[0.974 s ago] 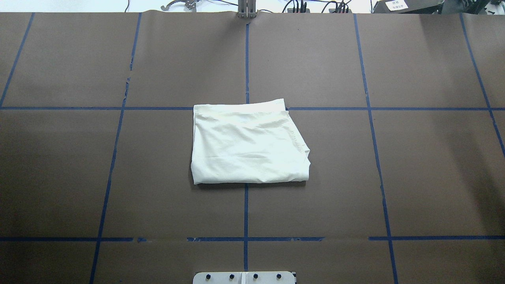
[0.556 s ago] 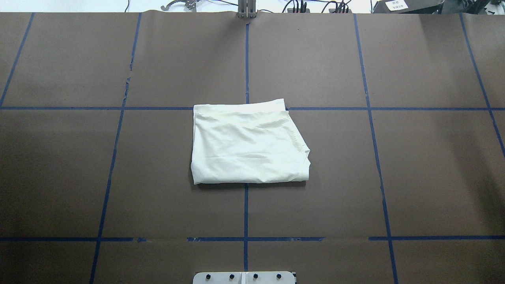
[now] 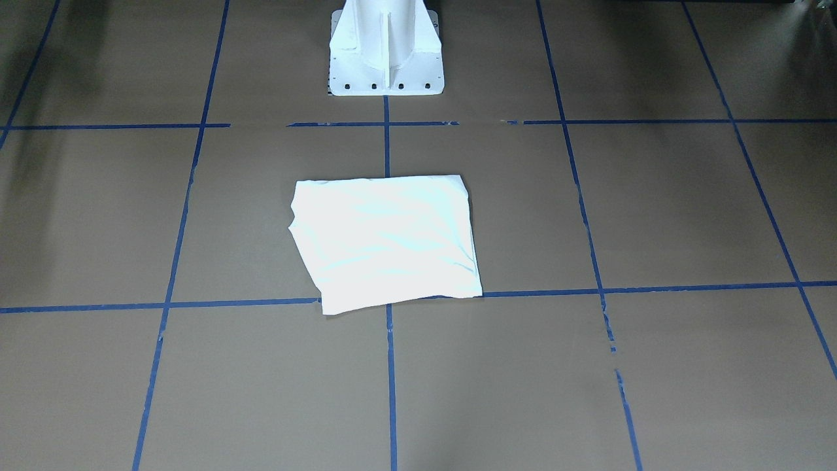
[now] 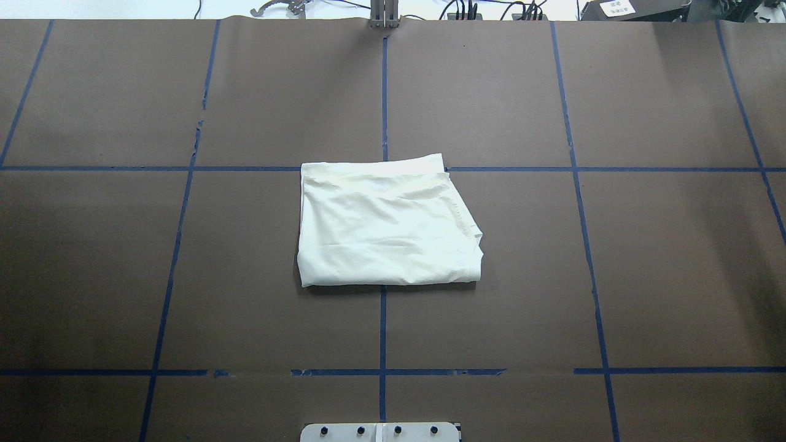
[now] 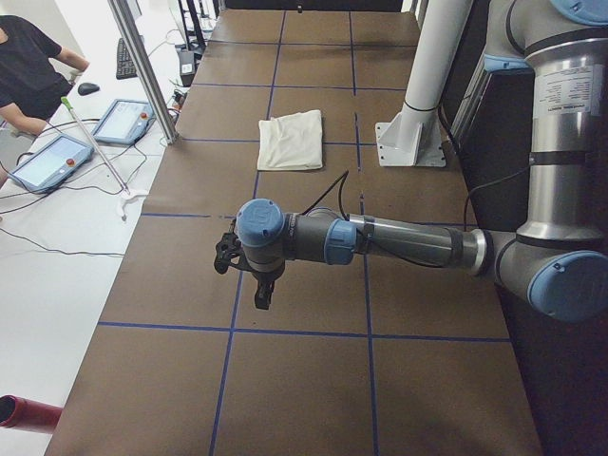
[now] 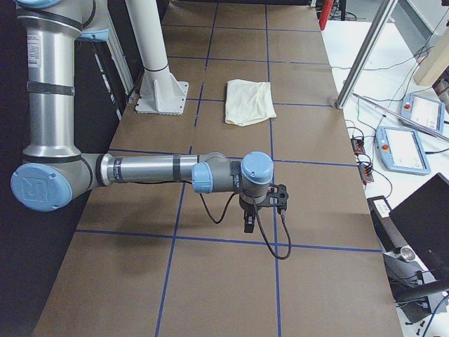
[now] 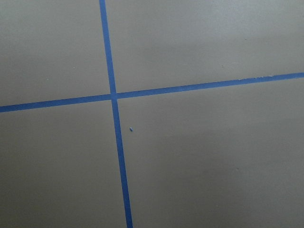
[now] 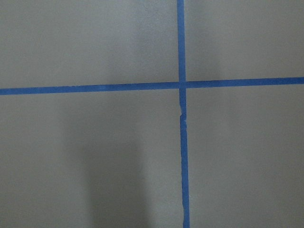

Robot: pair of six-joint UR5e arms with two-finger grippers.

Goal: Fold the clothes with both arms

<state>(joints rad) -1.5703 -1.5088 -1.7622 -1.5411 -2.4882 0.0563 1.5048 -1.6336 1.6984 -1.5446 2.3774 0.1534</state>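
The cream shirt (image 4: 387, 224) lies folded into a flat rectangle at the table's centre, plain side up, with no graphic showing; it also shows in the front view (image 3: 386, 242) and both side views (image 5: 292, 140) (image 6: 249, 100). The left arm's gripper (image 5: 263, 294) hangs over bare table far from the shirt, toward the table's left end. The right arm's gripper (image 6: 249, 223) hangs likewise toward the right end. Neither touches the shirt. I cannot tell whether either is open or shut. Both wrist views show only brown table and blue tape lines.
The white pedestal (image 3: 386, 46) stands at the robot's side of the table, just behind the shirt. Blue tape lines (image 4: 382, 325) grid the brown table. A person (image 5: 24, 66) and teach pendants (image 5: 123, 121) (image 6: 400, 149) are beyond the far edge.
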